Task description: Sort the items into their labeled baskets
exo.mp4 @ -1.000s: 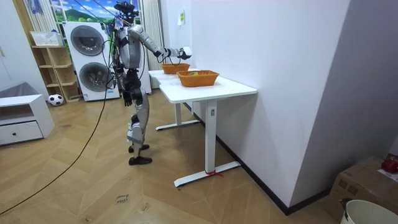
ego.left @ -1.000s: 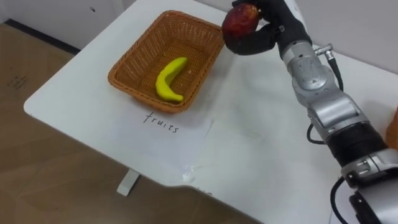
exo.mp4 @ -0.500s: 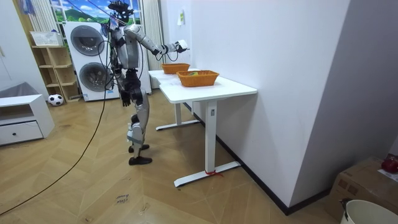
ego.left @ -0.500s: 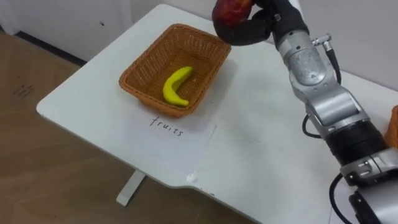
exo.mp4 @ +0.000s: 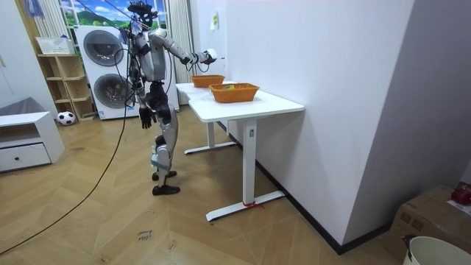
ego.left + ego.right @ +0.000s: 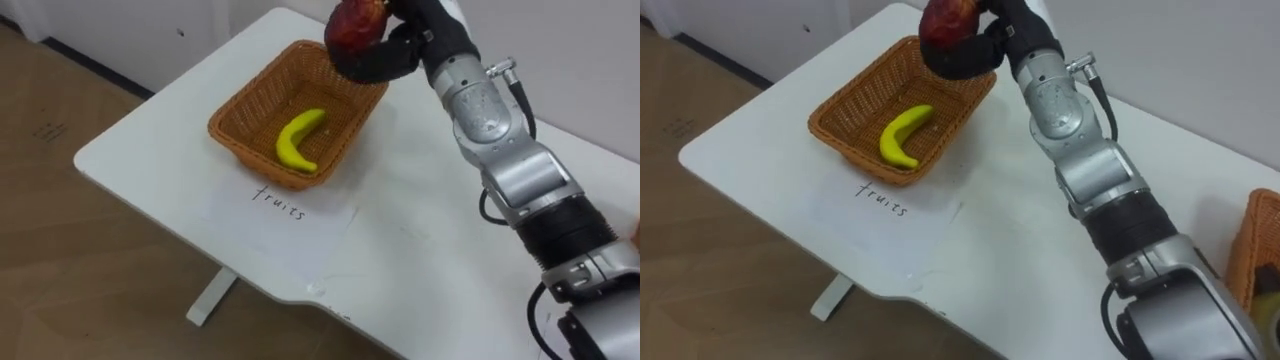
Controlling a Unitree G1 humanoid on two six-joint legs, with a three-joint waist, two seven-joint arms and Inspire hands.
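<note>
- Gripping a red apple (image 6: 352, 25) in the right robot hand (image 6: 385, 62), curled snug round its underside, up in the air over the far rim of the wicker basket (image 6: 222, 120).
- Looks firm, round, smooth-skinned and fairly light. Probably bruises if dropped, so better cupped round the widest part than nipped by the tips.
- Reaching long across the counter (image 6: 420, 250), well above it, wrist bent toward the basket.
- Already got a banana (image 6: 300, 140) lying inside, toward the front wall, just behind a paper label (image 6: 290, 215).
- Dangling the left robot hand (image 5: 145, 118) down by the hip in the room view. It's open.
</note>
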